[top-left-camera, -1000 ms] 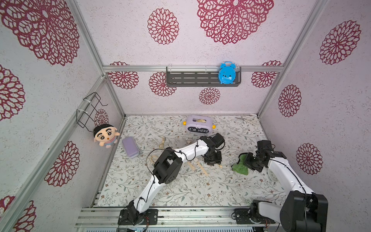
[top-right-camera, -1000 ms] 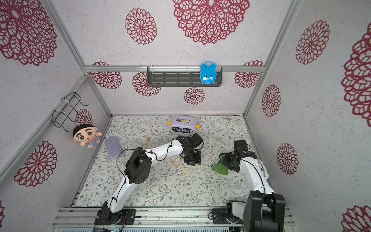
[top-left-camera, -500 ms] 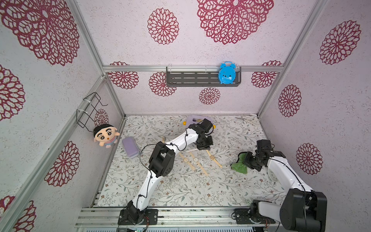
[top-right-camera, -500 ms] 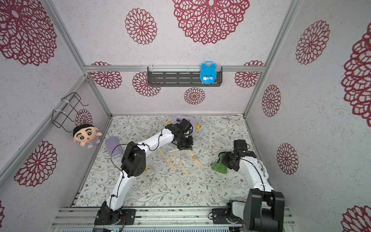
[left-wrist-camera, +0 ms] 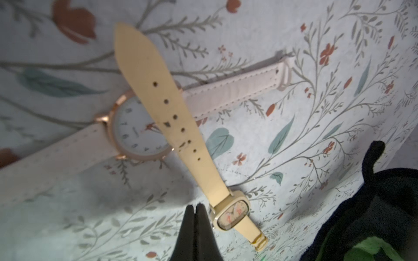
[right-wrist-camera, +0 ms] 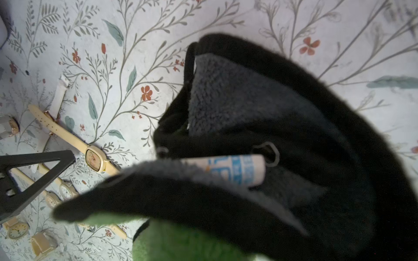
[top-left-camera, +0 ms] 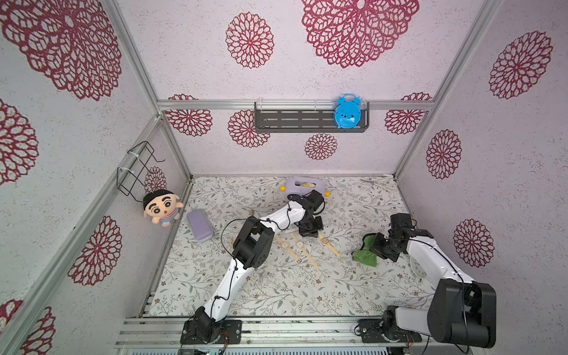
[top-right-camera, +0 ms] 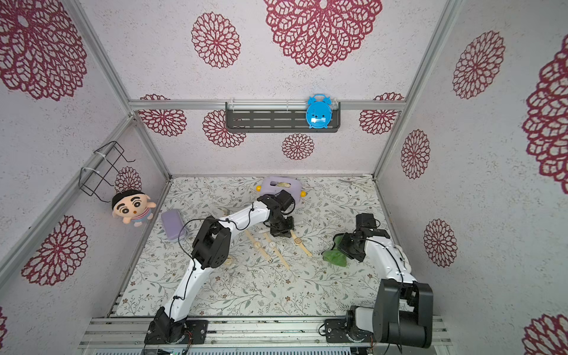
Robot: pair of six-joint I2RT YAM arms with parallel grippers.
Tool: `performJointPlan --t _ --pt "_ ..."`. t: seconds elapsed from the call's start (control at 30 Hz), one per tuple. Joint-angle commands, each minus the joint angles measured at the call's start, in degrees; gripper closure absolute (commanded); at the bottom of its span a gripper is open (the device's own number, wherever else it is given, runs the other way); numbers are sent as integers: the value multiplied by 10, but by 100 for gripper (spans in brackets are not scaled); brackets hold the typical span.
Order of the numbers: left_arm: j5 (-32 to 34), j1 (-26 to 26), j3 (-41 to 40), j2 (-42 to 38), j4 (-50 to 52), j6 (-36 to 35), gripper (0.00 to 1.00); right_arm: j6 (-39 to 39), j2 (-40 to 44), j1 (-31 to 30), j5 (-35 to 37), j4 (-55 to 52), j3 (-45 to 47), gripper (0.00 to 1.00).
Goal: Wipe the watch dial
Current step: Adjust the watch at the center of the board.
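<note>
The watch (left-wrist-camera: 205, 171) lies flat on the worktop (top-left-camera: 276, 292), near its middle, face up. It is cream, with a small rounded-rectangular dial (left-wrist-camera: 234, 213); the face is pale with reddish marks on it, too blurred to tell whether they are hands, print or dirt. Its long holed strap (left-wrist-camera: 158, 95) runs across the pink watch (left-wrist-camera: 135, 133), covering part of that one's round white face, so the two touch and a pull on one would likely drag the other.

The left end effector (left-wrist-camera: 195, 210) is clenched, its tips pressed together with nothing between them, and sits just beside the watch case, on the side away from the cloth. Placed so, it looks meant as a stop or a steadying point, so that the light watch does not slide when rubbed; whether the tips touch the case cannot be told.

The right end effector (top-left-camera: 376, 244) is clenched on the cloth (top-left-camera: 364, 256), a fleecy green-and-black rag that hangs bunched below it and rests on the worktop, well apart from the dial. Held by one fold, it leaves a loose soft pad free to drag over the glass. The wiping itself seems not yet begun.

Two other watches (top-left-camera: 292, 244) lie just beside, close enough to be swept by a careless pass.
</note>
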State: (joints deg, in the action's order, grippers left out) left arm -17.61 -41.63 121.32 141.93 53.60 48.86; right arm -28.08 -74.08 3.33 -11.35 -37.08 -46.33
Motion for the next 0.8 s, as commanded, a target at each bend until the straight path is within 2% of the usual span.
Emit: performJointPlan --t 0.0,0.5,0.77 --pt "-9 -1 3 15 -15 -6 100 3 2 -15 -12 13 -26 100" --pt "16 -7 29 -43 2 -1 100 5 -5 -33 -14 23 -32 100" --pt "7 -1 105 13 25 0 100 6 -20 -33 -16 25 -46 100"
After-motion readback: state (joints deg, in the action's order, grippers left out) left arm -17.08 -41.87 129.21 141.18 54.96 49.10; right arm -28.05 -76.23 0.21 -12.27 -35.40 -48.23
